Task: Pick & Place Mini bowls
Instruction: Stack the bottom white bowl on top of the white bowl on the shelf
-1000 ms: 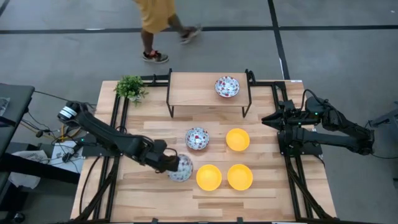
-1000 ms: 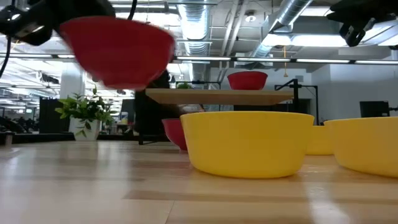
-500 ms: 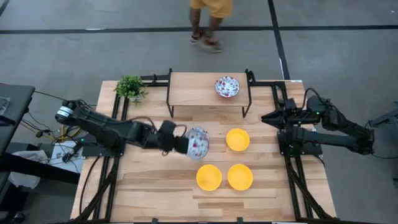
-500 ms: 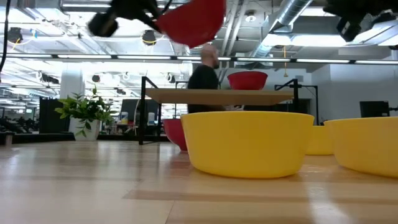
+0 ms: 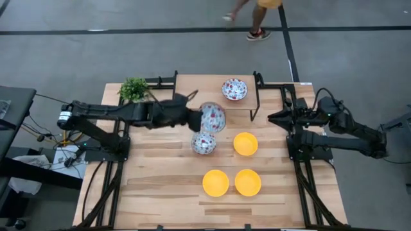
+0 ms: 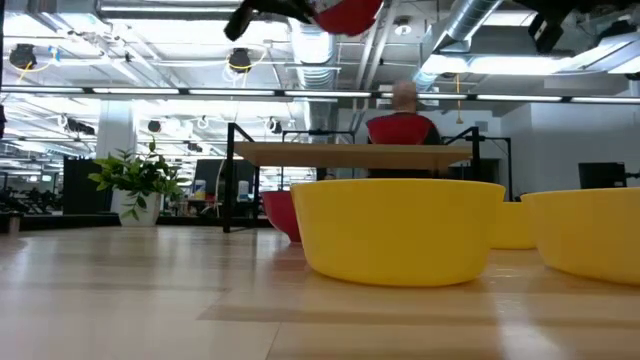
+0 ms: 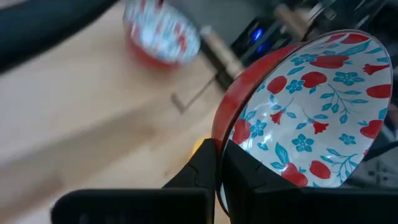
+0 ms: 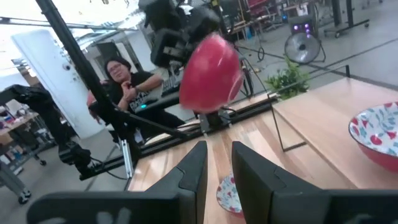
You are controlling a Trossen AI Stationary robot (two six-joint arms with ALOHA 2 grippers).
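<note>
So the desk [image 5: 160, 192] is a light wooden plank top, boards running side to side, sitting on a black frame over a grey floor with dark lines across it. At the far edge there's a small raised wooden shelf on black legs [image 5: 192, 96], and a little green potted plant [image 5: 134, 89] sits on the far left corner.

The left claw [image 5: 194, 119] is up in the air near the front edge of that shelf, pinching the rim of a white floral bowl with a red outside [image 5: 213, 117]. The bowl is tipped on its side, and the left wrist view shows the rim clamped between the two dark fingers [image 7: 214, 171]. It's clear of the desk, hanging roughly above another floral bowl [image 5: 203, 143] that rests on the planks below it. A third floral bowl [image 5: 234, 89] stands on the shelf, toward its right end.

The three glossy yellow bowls are all on the desk: one [image 5: 245, 144] just right of the resting floral bowl, and two side by side nearer the front, [image 5: 216, 183] and [image 5: 248, 182], close to each other.

The right claw [image 5: 273, 119] hovers over the right part of the desk with nothing in it, fingers slightly apart.

Room-wise, the low view shows an open workshop ceiling with silver ducts [image 6: 470, 30] and strip lights. A person's legs [image 5: 253, 19] cross the floor beyond the far edge, and another person [image 8: 127, 81] sits off past the left side.
</note>
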